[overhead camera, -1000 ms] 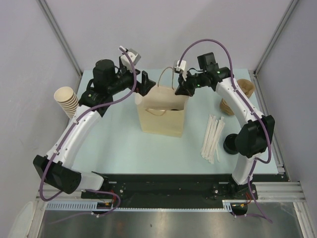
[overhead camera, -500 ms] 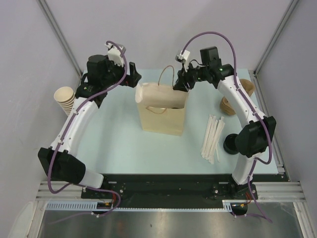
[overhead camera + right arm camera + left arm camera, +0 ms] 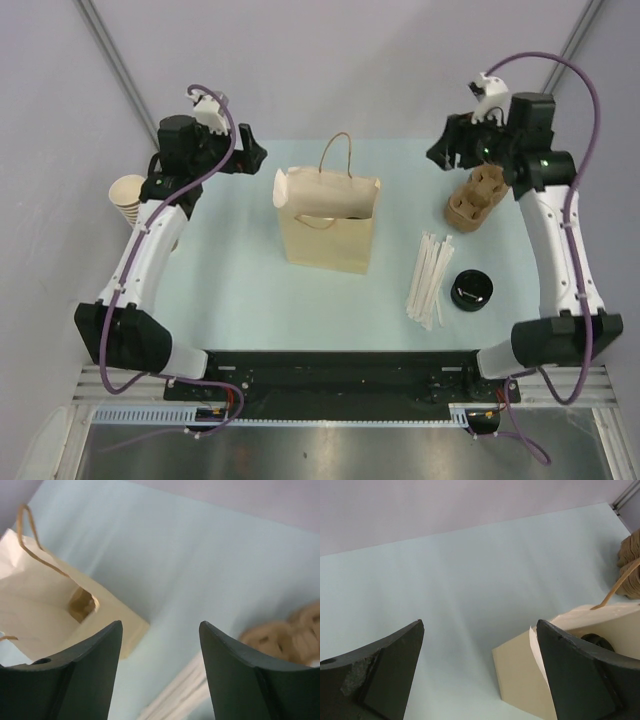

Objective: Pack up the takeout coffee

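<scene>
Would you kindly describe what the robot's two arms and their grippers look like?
The left arm and right arm have white links, black joint housings and a looping purple cable each. The left gripper and right gripper have dark, wedge-shaped fingers; one left finger shows a scuffed grey patch.

Both arms reach up and away from their bases, the left arm point(image 3: 150, 240) along the left side and the right arm point(image 3: 565, 250) along the right. The left tool point(image 3: 248, 155) and right tool point(image 3: 447, 155) face inward toward each other, jaws spread wide, gripping nothing.
</scene>
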Tool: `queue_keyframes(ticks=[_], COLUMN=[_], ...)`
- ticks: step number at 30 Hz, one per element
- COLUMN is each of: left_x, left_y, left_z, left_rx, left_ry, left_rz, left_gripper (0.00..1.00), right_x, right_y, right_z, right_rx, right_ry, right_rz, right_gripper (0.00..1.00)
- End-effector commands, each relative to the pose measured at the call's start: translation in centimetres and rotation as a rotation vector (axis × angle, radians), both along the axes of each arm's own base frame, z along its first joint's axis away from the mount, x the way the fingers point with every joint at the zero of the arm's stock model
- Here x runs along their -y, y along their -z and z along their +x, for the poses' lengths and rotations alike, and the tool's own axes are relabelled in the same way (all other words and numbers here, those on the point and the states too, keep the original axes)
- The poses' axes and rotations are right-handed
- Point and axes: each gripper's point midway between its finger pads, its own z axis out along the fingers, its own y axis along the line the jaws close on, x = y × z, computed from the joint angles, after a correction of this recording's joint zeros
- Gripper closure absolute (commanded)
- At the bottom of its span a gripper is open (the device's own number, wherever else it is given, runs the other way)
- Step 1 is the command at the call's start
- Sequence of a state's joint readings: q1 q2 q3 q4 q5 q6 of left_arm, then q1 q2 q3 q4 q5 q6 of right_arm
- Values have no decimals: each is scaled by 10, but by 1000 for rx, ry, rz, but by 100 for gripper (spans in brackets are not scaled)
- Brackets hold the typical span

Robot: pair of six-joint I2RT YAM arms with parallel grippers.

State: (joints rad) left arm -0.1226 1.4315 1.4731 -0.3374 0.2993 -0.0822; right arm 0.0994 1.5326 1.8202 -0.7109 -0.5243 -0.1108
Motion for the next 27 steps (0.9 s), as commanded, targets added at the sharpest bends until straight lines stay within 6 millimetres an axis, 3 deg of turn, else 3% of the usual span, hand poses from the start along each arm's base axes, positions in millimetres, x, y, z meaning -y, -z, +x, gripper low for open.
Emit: queue_keyframes(ticks=[1, 2, 5, 7, 8, 10, 14, 18, 27], left_x=[2, 2, 2, 1, 0, -2, -3, -4, -6], left_y=[-2, 2, 10, 17, 19, 24, 30, 35, 34], left_z=[-17, -19, -28, -36, -39, -46, -55, -55, -55], left_rx=[23, 17, 9, 7, 6, 0, -10, -27, -21], left_ry=[18, 20, 25, 23, 18, 15, 7, -8, -16], left_rz=[-58, -61, -71, -69, -67, -66, -70, -90, -76], left_gripper=[1, 0, 1, 1, 0, 1, 0, 1, 0], right_x=[36, 37, 50, 55, 56, 59, 65, 76, 98], right_y=[30, 56, 98, 120, 140, 159, 190, 222, 267], right_z=[-49, -57, -73, -77, -79, -79, -76, -81, -66], right_rx=[-163, -217, -300, -355, -406, -438, -499, -574, -671], right_ry=[216, 225, 318, 394, 411, 442, 533, 622, 762], right_rz=[20, 1, -68, -109, -128, -151, -119, -148, -118], right_gripper=[30, 29, 32, 40, 41, 42, 45, 59, 71])
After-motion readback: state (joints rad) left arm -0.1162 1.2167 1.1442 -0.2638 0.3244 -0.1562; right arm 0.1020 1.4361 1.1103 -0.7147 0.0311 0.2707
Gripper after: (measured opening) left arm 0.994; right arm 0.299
